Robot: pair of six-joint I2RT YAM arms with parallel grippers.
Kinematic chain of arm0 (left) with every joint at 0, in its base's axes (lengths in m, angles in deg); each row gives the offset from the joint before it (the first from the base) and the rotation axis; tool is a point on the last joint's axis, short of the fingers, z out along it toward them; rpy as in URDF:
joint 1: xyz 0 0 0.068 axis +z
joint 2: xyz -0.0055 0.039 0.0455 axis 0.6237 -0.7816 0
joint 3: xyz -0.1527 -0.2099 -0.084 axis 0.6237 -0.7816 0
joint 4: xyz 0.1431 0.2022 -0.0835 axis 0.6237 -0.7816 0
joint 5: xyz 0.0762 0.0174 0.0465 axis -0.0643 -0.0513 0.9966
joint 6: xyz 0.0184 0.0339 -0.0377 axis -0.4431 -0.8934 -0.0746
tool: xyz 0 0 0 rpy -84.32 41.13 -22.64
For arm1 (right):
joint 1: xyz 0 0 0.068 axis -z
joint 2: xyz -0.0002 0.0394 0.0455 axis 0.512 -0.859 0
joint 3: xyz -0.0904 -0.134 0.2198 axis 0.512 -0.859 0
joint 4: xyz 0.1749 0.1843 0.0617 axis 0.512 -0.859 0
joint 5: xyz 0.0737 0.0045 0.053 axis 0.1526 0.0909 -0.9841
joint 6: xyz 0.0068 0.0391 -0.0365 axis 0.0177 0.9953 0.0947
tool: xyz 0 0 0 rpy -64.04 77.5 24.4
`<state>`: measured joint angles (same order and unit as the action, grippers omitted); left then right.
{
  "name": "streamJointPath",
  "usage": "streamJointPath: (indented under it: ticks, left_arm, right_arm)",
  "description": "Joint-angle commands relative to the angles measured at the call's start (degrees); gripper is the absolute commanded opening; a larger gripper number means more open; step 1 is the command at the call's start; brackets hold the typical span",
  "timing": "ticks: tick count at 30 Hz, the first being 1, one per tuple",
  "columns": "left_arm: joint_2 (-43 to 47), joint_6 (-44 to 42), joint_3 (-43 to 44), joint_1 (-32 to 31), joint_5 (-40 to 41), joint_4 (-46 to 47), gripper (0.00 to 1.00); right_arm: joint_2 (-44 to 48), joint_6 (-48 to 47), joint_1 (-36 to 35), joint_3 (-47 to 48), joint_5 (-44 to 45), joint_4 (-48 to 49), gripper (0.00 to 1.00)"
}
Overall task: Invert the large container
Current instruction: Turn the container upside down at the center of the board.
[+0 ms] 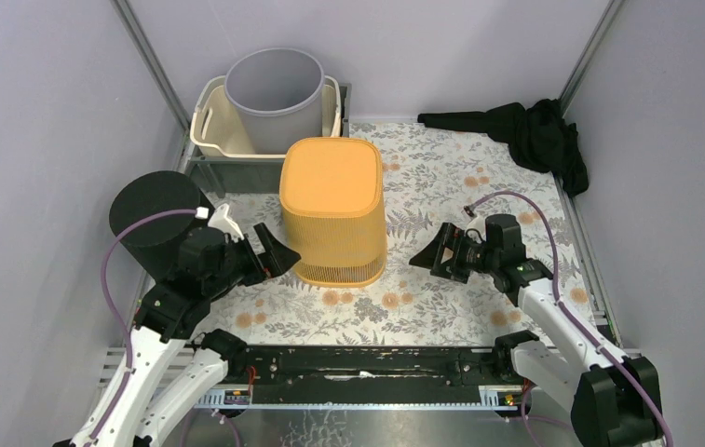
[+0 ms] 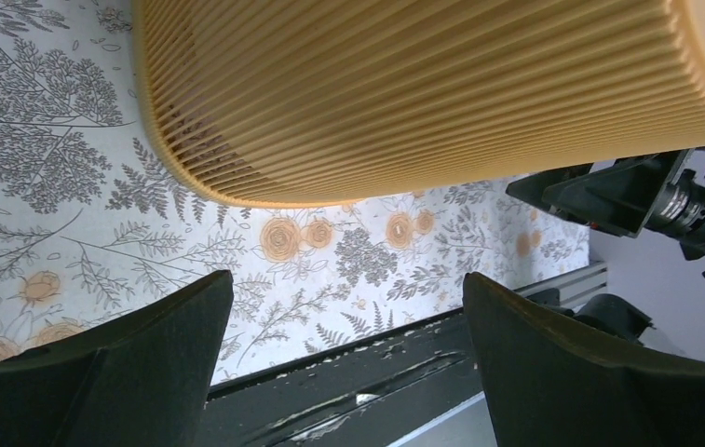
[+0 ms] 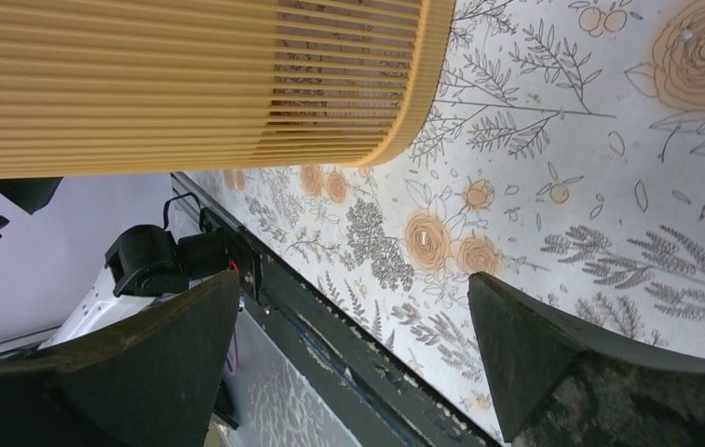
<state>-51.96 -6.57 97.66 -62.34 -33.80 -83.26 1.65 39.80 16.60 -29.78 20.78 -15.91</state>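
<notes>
The orange slatted bin (image 1: pixel 332 209) is standing, mouth down as far as I can tell, mid-way along the floral tablecloth (image 1: pixel 441 312); the left gripper (image 1: pixel 278 253) and right gripper (image 1: pixel 428 256) are hovering either side, jaws gaping wide, neither touching it.

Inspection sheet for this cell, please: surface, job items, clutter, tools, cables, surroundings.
Surface: floral cover, lying flat.
Job's things: orange container mid-table, solid face up, wider rim down.
Clutter: grey bin inside beige tub, back left; black cloth, back right; black cylinder by the left arm.
Grippers: left tool and right tool open, flanking the container, holding nothing.
Cables: purple cable looped on each arm.
Surroundings: lilac walls; metal frame posts in the corners; scuffed black beam along the front edge.
</notes>
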Motion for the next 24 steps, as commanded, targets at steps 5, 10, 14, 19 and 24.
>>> streamJointPath:
  ticks: [5, 10, 14, 19, 24]
  left_arm:
    - [-0.7, 5.6, 3.7, -0.2, -0.7, -1.3, 1.0]
    - [-2.6, 4.9, 4.5, -0.4, -1.5, -1.5, 1.0]
    - [-5.5, 3.9, 5.1, -0.5, -1.1, -1.9, 1.0]
    - [-0.8, 5.6, -1.0, -0.5, -1.6, 2.0, 1.0]
    - [3.0, 6.1, -1.9, -0.5, -0.8, 1.0, 1.0]
  right_arm:
    - [8.6, 5.7, 0.2, 6.5, 2.6, -12.4, 0.99]
    - [12.0, 8.0, 0.2, 9.1, 4.6, -16.2, 1.0]
    - [11.4, 6.2, 0.2, 10.3, 4.9, -19.3, 0.99]
    - [16.2, 4.4, 0.2, 6.6, 6.8, -17.3, 0.99]
    - [15.3, 3.7, 0.2, 5.0, 2.8, -17.3, 0.99]
